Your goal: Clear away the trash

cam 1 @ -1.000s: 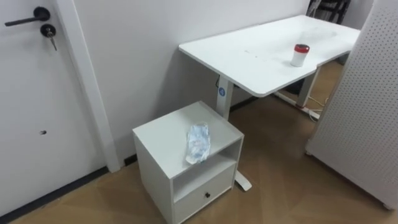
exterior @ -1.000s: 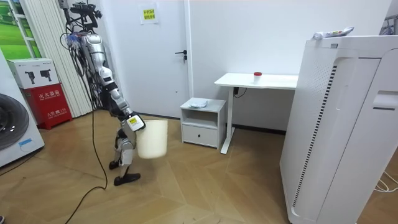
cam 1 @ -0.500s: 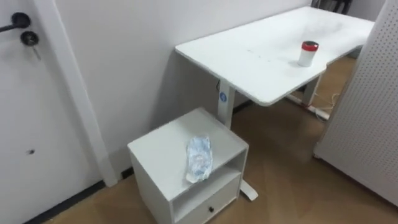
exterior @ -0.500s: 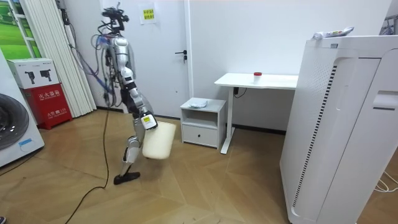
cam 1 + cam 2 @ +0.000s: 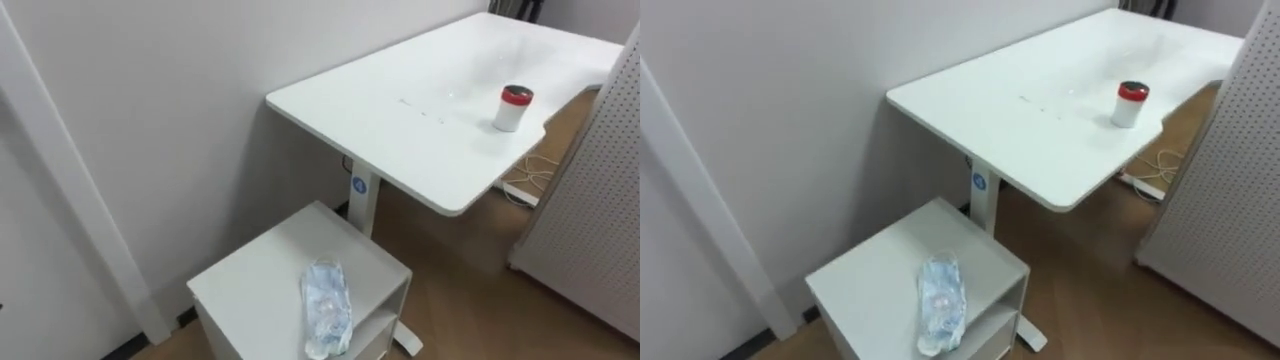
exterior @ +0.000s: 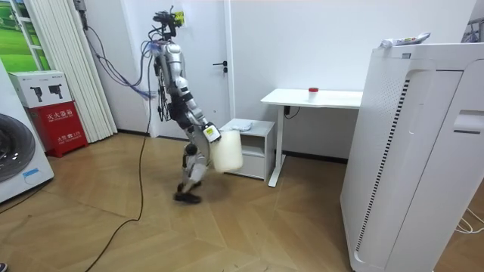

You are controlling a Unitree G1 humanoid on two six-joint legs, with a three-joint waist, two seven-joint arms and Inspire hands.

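Note:
A crumpled light-blue face mask (image 5: 327, 318) lies on top of a small white cabinet (image 5: 255, 290), near its front edge. In the room view the mask (image 6: 240, 124) is a pale patch on the cabinet (image 6: 253, 151). I stand mid-stride just at the room view's left of that cabinet, leaning forward. My right hand (image 6: 209, 133) hangs low in front of me, shut on the rim of a white bin (image 6: 228, 151) that swings beside the cabinet.
A white desk (image 5: 420, 100) stands beside the cabinet against the wall, with a white cup with a red lid (image 5: 513, 108) on it. A white perforated panel (image 5: 600, 220) stands at the right. Behind me are a door (image 6: 214, 68) and a washing machine (image 6: 19, 155).
I have walked from the room view's left up to the cabinet, carrying the bin along. In the eye view the cabinet and mask have come closer and lower; the door handle has left the picture.

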